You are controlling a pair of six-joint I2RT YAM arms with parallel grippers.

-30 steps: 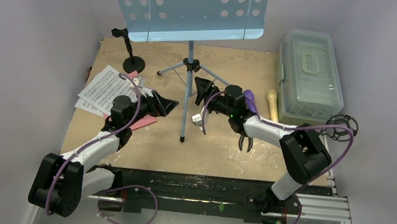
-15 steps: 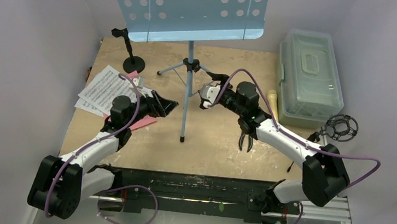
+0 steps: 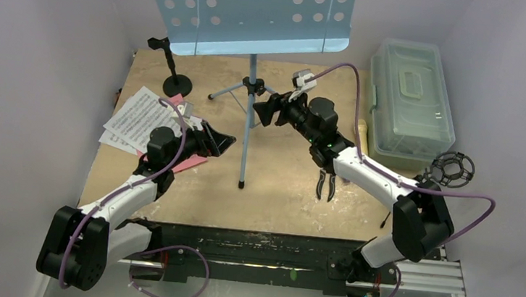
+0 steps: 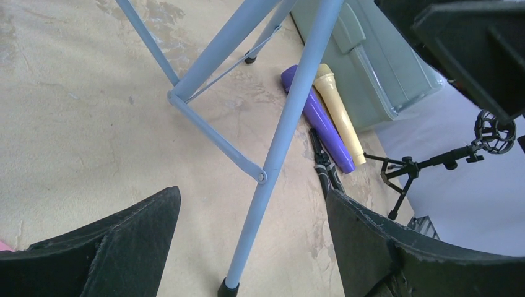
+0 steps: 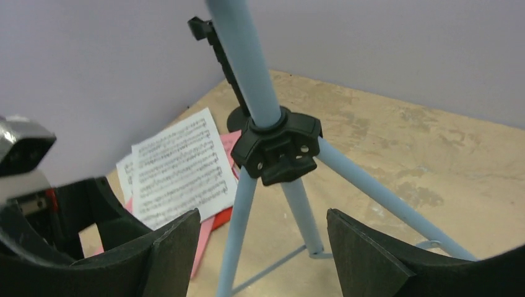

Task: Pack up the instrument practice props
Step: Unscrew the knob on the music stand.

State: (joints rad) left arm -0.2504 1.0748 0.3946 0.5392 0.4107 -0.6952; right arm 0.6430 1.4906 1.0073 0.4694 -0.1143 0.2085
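Stand collar [image 5: 277,145] before wide-spread right gripper [image 5: 260,218]

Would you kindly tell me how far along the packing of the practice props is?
Done: nothing visibly; the plastic box looks shut. In hand: the open right gripper faces the music stand at its black hub, the open left gripper its lower leg; neither holds anything. Left: purple microphone, cream microphone, sheet-music pages, mic tripod, round-base pole and the stand, all outside the box.

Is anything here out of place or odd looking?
Only the pages stand out: they lie in a loose, skewed fan by the table's left edge, white over red. Nothing looks spilled or broken.
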